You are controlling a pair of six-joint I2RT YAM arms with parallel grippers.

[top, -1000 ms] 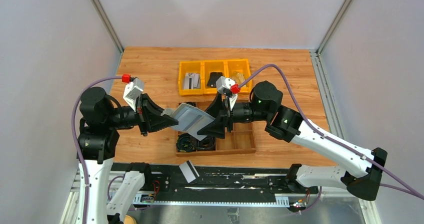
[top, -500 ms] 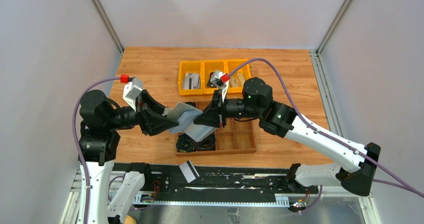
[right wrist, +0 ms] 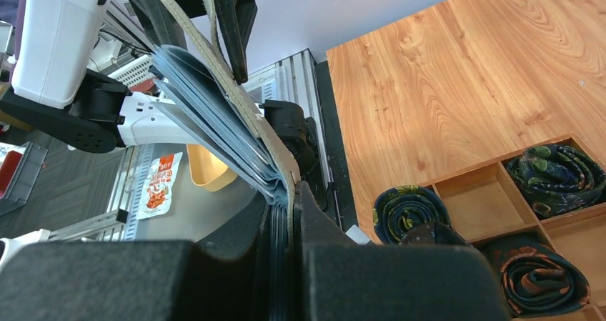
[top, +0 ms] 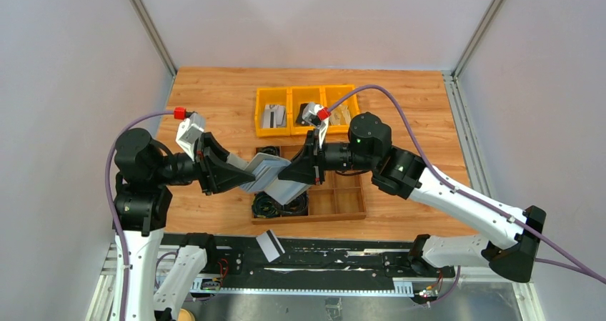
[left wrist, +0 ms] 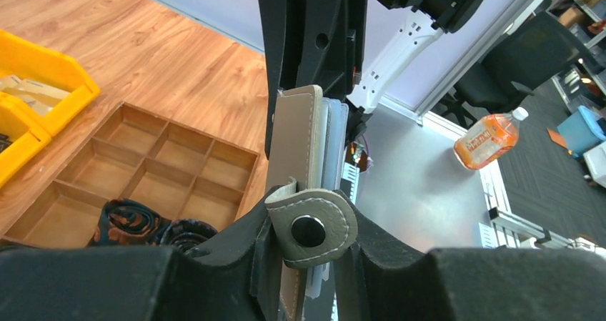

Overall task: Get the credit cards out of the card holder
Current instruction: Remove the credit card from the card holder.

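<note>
The grey card holder (top: 268, 172) hangs in the air between my two grippers, above the wooden tray. My left gripper (top: 245, 177) has its fingers on both sides of the end with the snap tab (left wrist: 311, 228), closing on it. My right gripper (top: 287, 177) is shut on the opposite end, pinching the cover (right wrist: 229, 96) and the pale blue-grey leaves (right wrist: 207, 114) fanning from it. I cannot tell cards from sleeves among those leaves. One credit card (top: 269, 244) with a dark stripe lies on the black rail at the front.
Under the holder is a wooden divided tray (top: 346, 199) with rolled dark ties (top: 275, 205) in its left compartments. Three yellow bins (top: 307, 110) with small items sit behind it. Both arms meet over the table's middle.
The right gripper shut on the holder's end. The left gripper let go, and is now closing again round the tab end. The holder now sits shorter and more bunched between them.
</note>
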